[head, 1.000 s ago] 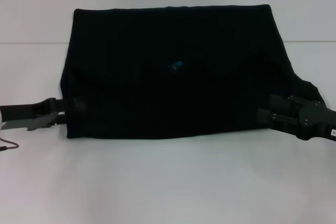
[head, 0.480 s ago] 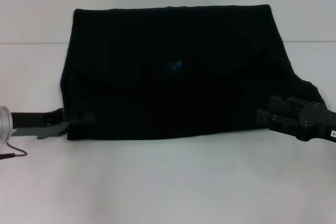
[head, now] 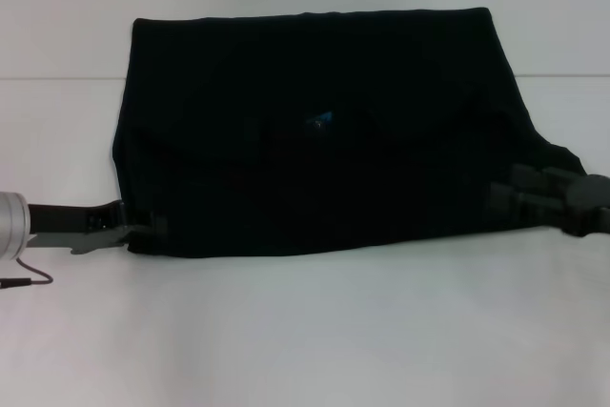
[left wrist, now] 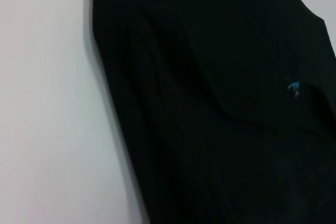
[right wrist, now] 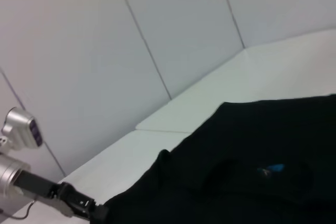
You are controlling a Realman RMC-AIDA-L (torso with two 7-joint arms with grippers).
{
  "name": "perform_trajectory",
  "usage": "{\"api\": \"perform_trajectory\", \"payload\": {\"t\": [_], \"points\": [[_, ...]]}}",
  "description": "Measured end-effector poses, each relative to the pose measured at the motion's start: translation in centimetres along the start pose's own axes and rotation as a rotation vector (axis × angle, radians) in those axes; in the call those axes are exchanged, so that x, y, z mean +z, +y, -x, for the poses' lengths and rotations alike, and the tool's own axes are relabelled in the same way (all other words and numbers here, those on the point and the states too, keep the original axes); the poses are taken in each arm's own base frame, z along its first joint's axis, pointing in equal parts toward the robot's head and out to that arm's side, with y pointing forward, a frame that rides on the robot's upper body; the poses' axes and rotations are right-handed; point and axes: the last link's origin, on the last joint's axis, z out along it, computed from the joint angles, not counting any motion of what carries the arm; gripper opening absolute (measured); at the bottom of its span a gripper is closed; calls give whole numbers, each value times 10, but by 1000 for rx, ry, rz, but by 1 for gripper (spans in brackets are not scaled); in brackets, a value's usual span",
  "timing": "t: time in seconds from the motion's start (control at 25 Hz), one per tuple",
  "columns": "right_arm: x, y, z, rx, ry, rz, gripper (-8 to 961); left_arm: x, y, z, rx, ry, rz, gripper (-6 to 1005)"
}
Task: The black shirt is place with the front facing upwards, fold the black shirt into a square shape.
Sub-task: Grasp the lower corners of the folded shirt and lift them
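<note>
Shirt (head: 315,131) lies folded wide on the table (head: 305,331); expect soft, limp cloth, so grip near corners, where left gripper (head: 143,229) and right gripper (head: 503,205) sit, closure indiscernible.

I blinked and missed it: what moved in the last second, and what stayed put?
The left pincer slid inward along the near left corner of the large black cloth shirt. The right pincer drew outward at the right corner. The shirt's folded shape and blue neck label stayed put.
</note>
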Motion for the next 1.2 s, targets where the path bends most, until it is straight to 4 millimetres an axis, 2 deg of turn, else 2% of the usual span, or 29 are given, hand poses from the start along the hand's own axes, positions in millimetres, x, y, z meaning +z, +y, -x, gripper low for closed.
{"api": "perform_trajectory", "payload": {"t": [0.2,0.4,0.48,0.64,0.88,1.2], "points": [[-10,-17,28,122,92,-57,765,0,0,0,1,-2,1,205],[-18,-33,74,235,250,-192,765,0,2,0,6,-6,6,31],[-22,-39,90,276,295,-252,765,0,2,-1,9,-5,7,31],[-31,-48,107,328,356,-372,763,0,3,-1,14,-7,11,31],[-30,-56,98,336,411,-444,760,-1,5,-3,13,-2,23,31],[-11,-61,73,323,476,-454,761,-2,7,-6,18,-1,29,31]]}}
